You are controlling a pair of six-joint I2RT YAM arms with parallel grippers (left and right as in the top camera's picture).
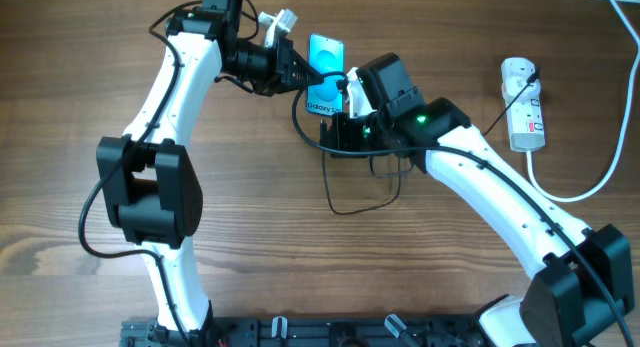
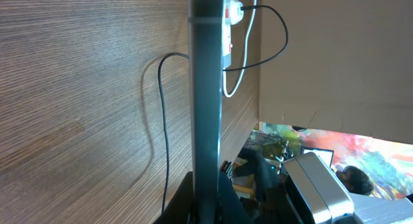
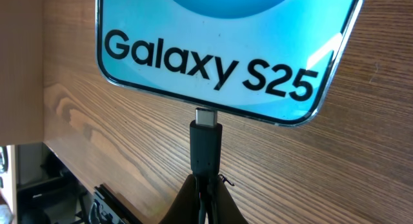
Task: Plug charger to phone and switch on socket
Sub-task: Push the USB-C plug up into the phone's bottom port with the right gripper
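Pinching charger (image 3: 205, 145) tip at phone (image 3: 219, 56) port, right jaws narrow, left jaws clamping phone.

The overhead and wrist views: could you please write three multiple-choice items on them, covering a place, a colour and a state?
1. In the overhead picture, the socket lies where from the phone? A. left B. right C. beneath it
2. What colour is the phone's screen? A. cyan-blue B. red C. black
3. Where is the charger's connector? A. lying loose, untouched B. resting on the screen C. at the phone's bottom edge, held by the right pincer
Answers: B, the socket sits far right; A, blue shows above the Galaxy S25 text; C, the right wrist view shows it at the port.
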